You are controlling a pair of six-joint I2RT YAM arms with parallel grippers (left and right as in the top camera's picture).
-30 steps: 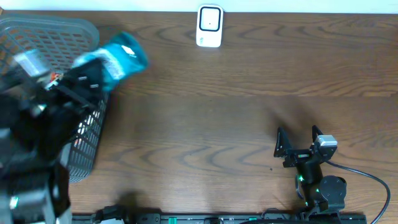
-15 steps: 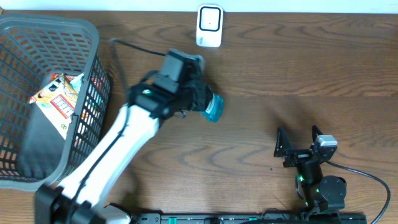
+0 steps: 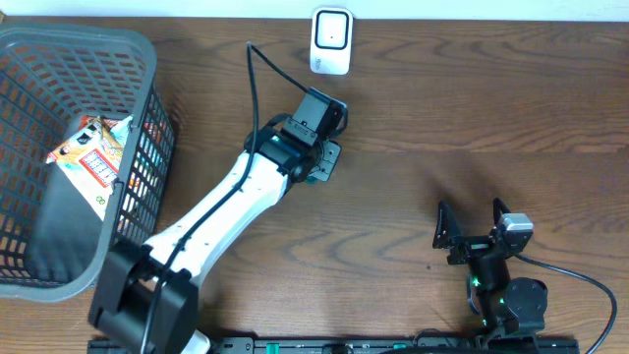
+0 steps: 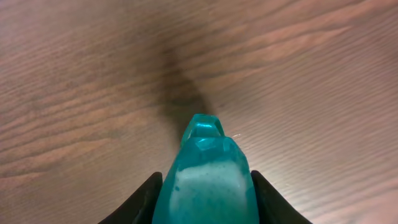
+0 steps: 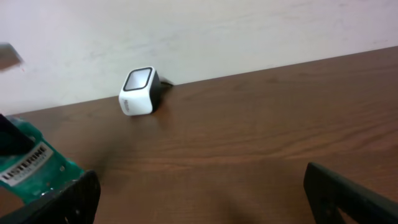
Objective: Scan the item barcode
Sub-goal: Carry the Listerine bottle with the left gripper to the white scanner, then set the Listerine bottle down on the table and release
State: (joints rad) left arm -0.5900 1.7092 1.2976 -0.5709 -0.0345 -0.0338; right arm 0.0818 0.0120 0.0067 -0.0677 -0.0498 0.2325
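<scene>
Gripping a teal Listerine bottle [image 5: 34,165], left gripper [image 4: 205,183] holds it short of the scanner [image 3: 331,41] ahead, probably aligning it for reading; right gripper [image 3: 473,211] idle, jaws spread wide.

Bare brown wooden table [image 3: 472,108] lies open between the small white box-shaped scanner [image 3: 331,41] and the right gripper [image 3: 474,211]. The white left arm [image 3: 211,211], gripping a teal plastic bottle [image 4: 208,180], crosses the middle; a grey mesh basket [image 3: 98,37] blocks the left.
</scene>
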